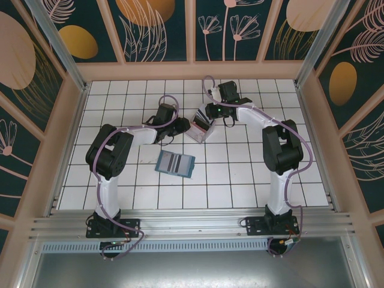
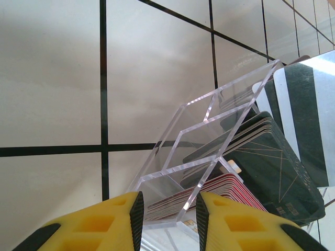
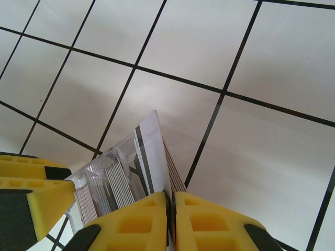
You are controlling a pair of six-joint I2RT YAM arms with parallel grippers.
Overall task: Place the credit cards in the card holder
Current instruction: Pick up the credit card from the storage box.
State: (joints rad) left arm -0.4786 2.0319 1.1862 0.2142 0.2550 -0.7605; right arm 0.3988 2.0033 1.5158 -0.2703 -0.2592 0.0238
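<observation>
1 card [image 3: 150, 144], pinched by the right gripper [image 3: 171, 222], rose past the stand [image 2: 201, 128] edge; left gripper [image 2: 167, 222] clamped the stand; wallet [image 1: 175, 163] lay apart.

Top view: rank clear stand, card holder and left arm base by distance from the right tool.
1. The clear stand, beside the right tool, which pinches a credit card.
2. The card holder, mid-table, toward the bases.
3. The left arm base, bottom left.
</observation>
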